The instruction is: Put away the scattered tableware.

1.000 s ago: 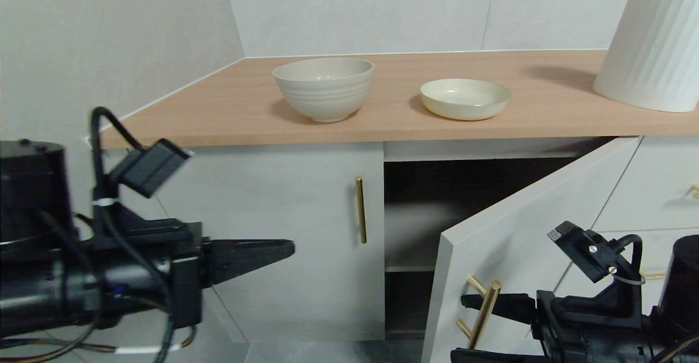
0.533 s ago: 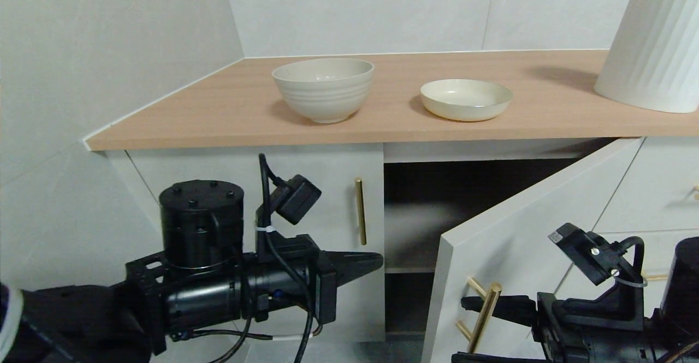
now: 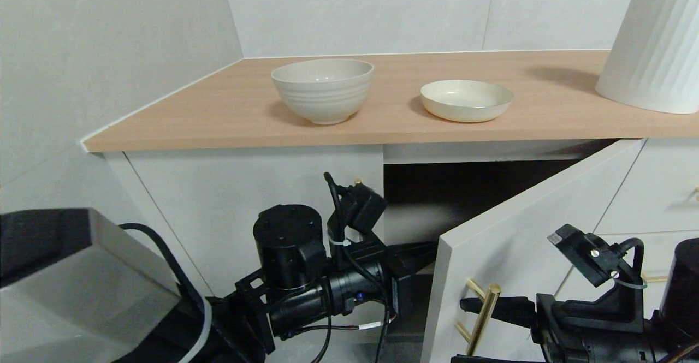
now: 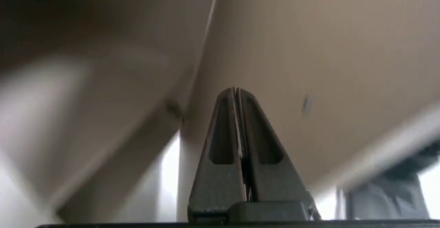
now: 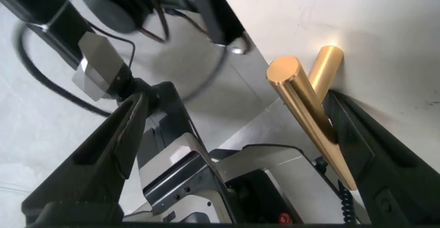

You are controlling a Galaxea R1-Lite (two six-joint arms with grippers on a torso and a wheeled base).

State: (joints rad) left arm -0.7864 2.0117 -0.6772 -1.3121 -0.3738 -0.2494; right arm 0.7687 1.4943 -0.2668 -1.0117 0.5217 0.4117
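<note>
Status, left to right, anyone?

Me: driving remotely here. My left gripper (image 3: pixel 425 249) sits low at the mouth of the open cabinet (image 3: pixel 464 188), fingers (image 4: pixel 223 139) pressed together on nothing. Up on the countertop (image 3: pixel 218 117), the deep bowl (image 3: pixel 323 89) stands left of the shallow dish (image 3: pixel 466 99), apart, both upright.

And the right side?

Me: the cabinet door (image 3: pixel 508 226) hangs ajar. My right gripper (image 3: pixel 468 327) has its fingers spread, with the door's brass handle (image 3: pixel 483 313) between them, close against one finger.

Ribbed beige bowl (image 3: pixel 323 89), cream dish (image 3: pixel 466 100), brass handle (image 3: pixel 483 314).
</note>
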